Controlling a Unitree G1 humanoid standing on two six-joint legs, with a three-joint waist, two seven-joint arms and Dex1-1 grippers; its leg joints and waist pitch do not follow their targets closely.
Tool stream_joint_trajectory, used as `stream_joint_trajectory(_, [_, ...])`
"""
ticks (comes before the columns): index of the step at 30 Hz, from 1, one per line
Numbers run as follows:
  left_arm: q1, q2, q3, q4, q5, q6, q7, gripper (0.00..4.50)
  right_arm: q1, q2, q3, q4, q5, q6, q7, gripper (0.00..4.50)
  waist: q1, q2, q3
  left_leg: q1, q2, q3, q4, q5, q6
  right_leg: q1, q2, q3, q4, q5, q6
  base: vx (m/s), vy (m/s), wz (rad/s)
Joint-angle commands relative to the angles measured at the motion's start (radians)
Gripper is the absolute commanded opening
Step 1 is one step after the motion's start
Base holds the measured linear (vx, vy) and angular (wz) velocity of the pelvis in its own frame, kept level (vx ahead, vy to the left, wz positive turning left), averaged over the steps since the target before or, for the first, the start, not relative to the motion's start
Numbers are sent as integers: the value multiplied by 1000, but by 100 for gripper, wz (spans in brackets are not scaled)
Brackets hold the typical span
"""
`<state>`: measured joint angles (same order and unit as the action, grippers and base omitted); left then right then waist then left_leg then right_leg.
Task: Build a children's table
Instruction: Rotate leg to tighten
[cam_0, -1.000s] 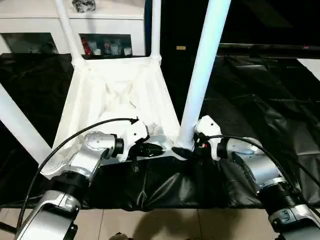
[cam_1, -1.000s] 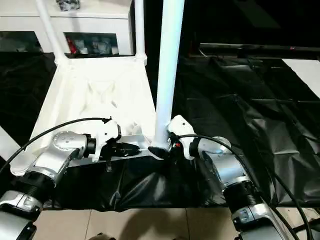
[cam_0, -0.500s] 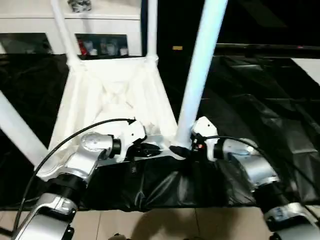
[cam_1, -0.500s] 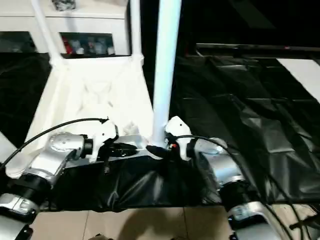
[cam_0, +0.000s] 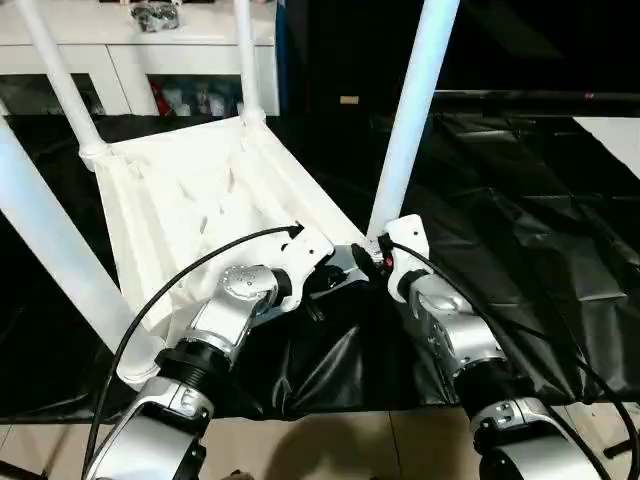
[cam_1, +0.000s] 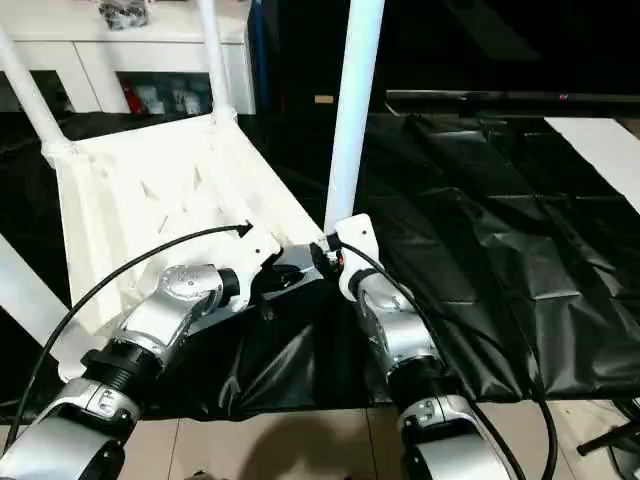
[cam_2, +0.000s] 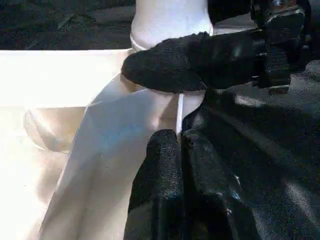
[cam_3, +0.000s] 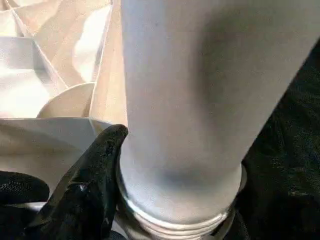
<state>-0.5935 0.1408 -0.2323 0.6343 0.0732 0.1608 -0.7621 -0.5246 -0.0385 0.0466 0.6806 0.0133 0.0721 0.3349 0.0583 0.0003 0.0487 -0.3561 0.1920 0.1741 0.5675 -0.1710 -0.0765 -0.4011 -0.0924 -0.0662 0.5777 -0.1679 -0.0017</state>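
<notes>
The ribbed white plastic tabletop (cam_0: 200, 200) lies centre-left; the right gripper (cam_3: 107, 165) clasps its smooth tubular near leg (cam_0: 410, 120), while the left gripper (cam_2: 177, 150) pinches the tabletop's thin rim.

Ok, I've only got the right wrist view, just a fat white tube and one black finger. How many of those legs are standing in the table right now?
Observer: Four long white tapered tubular legs stand upright, one at each corner of the upside-down white plastic tabletop.
Operator: Where's the left end effector?
Observer: The left end effector pinches the tabletop's thin rim, right beside your leg's socket.
Operator: What's the table lying on?
Observer: A crinkled black plastic sheet.
</notes>
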Motion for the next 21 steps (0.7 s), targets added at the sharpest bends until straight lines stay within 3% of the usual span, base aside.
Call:
stream_joint_trajectory(1, [-2, -28, -32, -3, -10, -40, -13, 0, 9, 76, 123, -47, 37, -21, 178, 352, 9, -5, -57, 0, 28, -13, -78, -355, 25, 38, -51, 34, -81, -399, -129, 0, 0, 0])
stream_joint_trajectory(5, [28, 32, -41, -34, -21, -93, -126, 0, 19, 4, 127, -73, 48, -19, 277, 392, 10, -8, -59, -1, 28, -9, -74, -329, 41, 41, -53, 35, -77, -388, -151, 0, 0, 0])
stream_joint_trajectory(6, [46, 77, -43, -53, -38, -112, -201, 0, 27, -69, 147, -82, 31, -29, 362, 392, 12, -12, -61, -3, 29, -7, -72, -288, 48, 44, -53, 35, -73, -358, -157, 0, 0, 0])
stream_joint_trajectory(9, [57, 109, -42, -69, -55, -119, -258, 0, 37, -119, 155, -93, 33, -45, 435, 392, 16, -14, -63, -4, 32, -3, -69, -246, 59, 44, -55, 37, -66, -317, -174, 0, 0, 0])
stream_joint_trajectory(10, [60, 126, -44, -74, -61, -125, -286, 0, 41, -141, 159, -100, 36, -53, 473, 392, 22, -12, -67, -3, 33, -1, -64, -192, 68, 47, -52, 37, -54, -224, -203, 50, -7, 1])
stream_joint_trajectory(15, [69, 196, -35, -88, -111, -140, -454, 0, 52, -235, 178, -126, 34, -106, 651, 392, 38, -9, -69, 2, 36, 6, -55, -148, 95, 47, -45, 35, -31, -80, -262, 41, 6, 0])
stream_joint_trajectory(17, [69, 202, -30, -88, -120, -136, -476, 0, 52, -247, 182, -132, 45, -109, 682, 392, 41, -10, -68, 3, 37, 7, -55, -158, 97, 46, -44, 35, -32, -85, -268, 0, 0, 0])
stream_joint_trajectory(21, [63, 225, -28, -88, -148, -129, -548, 0, 54, -282, 202, -164, 92, -92, 805, 377, 49, -11, -62, 7, 41, 8, -59, -222, 75, 45, -49, 37, -42, -190, -248, 0, 0, 0])
